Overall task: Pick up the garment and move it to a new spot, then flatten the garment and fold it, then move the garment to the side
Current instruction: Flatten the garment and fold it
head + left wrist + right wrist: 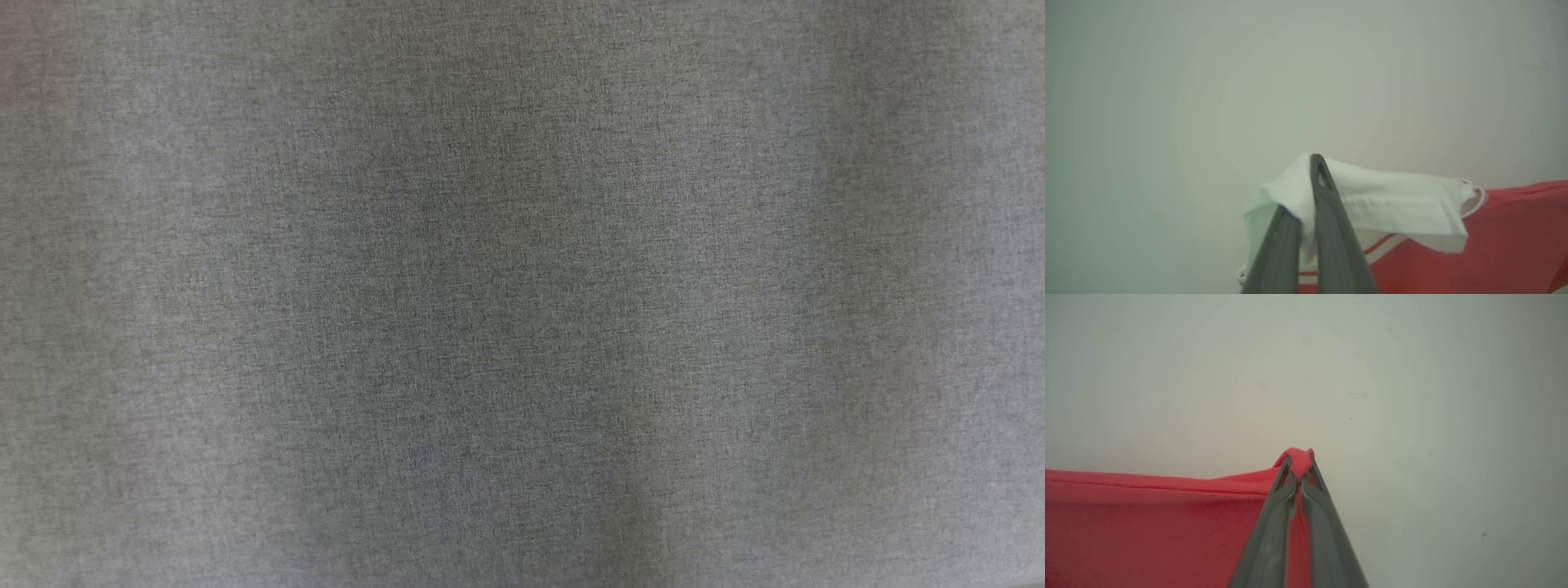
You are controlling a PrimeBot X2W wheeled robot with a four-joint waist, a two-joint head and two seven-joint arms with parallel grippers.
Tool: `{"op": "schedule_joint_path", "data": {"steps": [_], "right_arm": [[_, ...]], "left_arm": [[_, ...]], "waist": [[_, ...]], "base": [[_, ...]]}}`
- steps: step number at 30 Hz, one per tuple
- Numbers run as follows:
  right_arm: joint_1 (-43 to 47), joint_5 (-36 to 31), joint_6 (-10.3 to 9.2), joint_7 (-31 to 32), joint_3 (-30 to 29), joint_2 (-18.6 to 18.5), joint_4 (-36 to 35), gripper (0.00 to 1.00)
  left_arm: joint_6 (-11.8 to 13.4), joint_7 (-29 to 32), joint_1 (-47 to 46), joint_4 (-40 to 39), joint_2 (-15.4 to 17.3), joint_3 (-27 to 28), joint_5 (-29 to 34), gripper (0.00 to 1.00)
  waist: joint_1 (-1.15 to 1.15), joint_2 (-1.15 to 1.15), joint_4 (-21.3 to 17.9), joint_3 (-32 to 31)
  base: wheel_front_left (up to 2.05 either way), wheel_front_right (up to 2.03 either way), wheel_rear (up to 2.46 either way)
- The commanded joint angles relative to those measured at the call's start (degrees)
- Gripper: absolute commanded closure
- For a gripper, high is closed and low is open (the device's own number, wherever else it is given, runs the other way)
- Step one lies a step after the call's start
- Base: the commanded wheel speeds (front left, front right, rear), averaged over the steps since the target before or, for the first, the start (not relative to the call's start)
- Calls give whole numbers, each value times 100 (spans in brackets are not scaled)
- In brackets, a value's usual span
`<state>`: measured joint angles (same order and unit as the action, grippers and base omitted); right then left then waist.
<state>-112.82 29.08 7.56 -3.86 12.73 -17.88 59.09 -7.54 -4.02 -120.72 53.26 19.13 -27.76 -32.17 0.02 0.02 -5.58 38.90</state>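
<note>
On my left wrist feed the left gripper (1300, 185) is clamped on the garment (1515, 241), its two dark fingers pinching a bunched white part (1404, 212) of the cloth. One finger lies over the white fabric and the other is partly tucked under it. From that pinch the white section runs to the right in that view and meets the red body, which has white striped trim near the fingers. On the right wrist feed the right gripper (1299, 463) is closed on a small fold of the red fabric (1147, 526) poking up between its tips, with the cloth stretching away to that view's left in a taut edge. Behind both is a plain pale surface (1412, 416); I cannot tell whether it is the table. My head feed gives me grey heathered weave (522, 294), slightly blurred, and I cannot say what it belongs to.
</note>
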Motion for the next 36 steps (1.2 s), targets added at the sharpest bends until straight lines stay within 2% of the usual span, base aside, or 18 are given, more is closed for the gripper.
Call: {"op": "schedule_joint_path", "data": {"steps": [1,8,15,36], "right_arm": [[-97,-25,-16,-37,7,-2,45,100],[-411,-109,-16,-186,16,31,565,100],[-588,-162,-16,-351,4,96,1037,100],[-631,-349,-16,-581,-6,261,1364,100]], "left_arm": [[15,-7,-197,44,33,-17,11,100],[16,-116,-796,669,-62,-213,26,100],[16,-175,-968,978,-182,-523,-79,100],[16,-411,-884,1174,-132,-1109,-615,100]], "waist": [[-2,-2,-12,23],[-2,-2,-2,76],[-2,-2,-14,141],[-2,-2,30,236]], "base": [[0,0,0],[0,0,0],[0,0,0],[0,0,0]]}}
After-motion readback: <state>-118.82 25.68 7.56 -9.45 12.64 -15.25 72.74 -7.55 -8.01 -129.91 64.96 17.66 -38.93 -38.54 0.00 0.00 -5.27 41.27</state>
